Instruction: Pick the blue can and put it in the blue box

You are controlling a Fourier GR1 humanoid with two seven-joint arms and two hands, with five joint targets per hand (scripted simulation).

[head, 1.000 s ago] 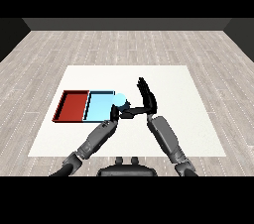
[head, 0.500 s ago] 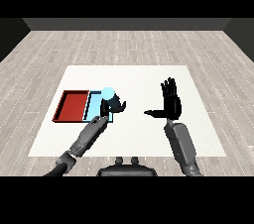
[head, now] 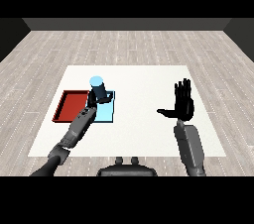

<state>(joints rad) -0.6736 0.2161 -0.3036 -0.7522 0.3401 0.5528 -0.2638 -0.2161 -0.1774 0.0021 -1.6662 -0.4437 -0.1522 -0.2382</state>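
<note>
Basically, left hand [head: 94,100] is curled round the blue can [head: 97,88], held upright over the light blue tray [head: 105,114], which is beside the red tray [head: 71,106] near the table [head: 144,134]'s left edge. Right hand [head: 182,103] is spread flat, holding nothing. Risk: letting go from this height could tip the can or bounce it over the tray's rim.

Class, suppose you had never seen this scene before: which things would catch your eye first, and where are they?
The blue can stands out first, held up in the left hand above the light blue tray at the table's left. Beside that tray, further left, lies the red tray. On the right, the right hand is raised with straight fingers, holding nothing.
</note>
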